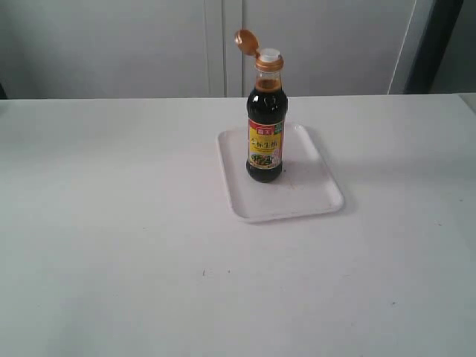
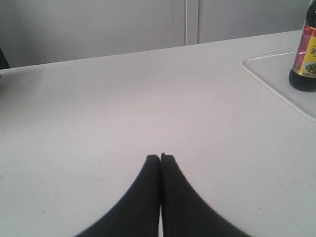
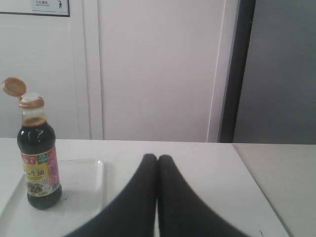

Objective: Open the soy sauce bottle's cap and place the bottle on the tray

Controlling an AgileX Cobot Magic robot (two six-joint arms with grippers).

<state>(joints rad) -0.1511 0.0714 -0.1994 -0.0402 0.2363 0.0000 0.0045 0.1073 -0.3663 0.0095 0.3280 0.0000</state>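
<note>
The soy sauce bottle (image 1: 265, 126) stands upright on the white tray (image 1: 301, 197), near the tray's middle. Its orange-brown cap (image 1: 245, 40) is flipped open on its hinge, and the white spout (image 1: 268, 54) shows. Neither arm appears in the exterior view. In the left wrist view my left gripper (image 2: 160, 157) is shut with nothing in it, low over bare table, with the bottle (image 2: 306, 59) and tray (image 2: 276, 74) well off to one side. My right gripper (image 3: 157, 157) is shut and empty too; the bottle (image 3: 38, 158), its raised cap (image 3: 14, 87) and the tray (image 3: 94, 187) lie apart from it.
A wide white table (image 1: 111, 223) carries the tray. Pale cabinet doors (image 1: 223, 44) stand behind the table's far edge, with a dark vertical post (image 1: 435, 44) at the back right. The right wrist view shows the table's side edge (image 3: 256, 192).
</note>
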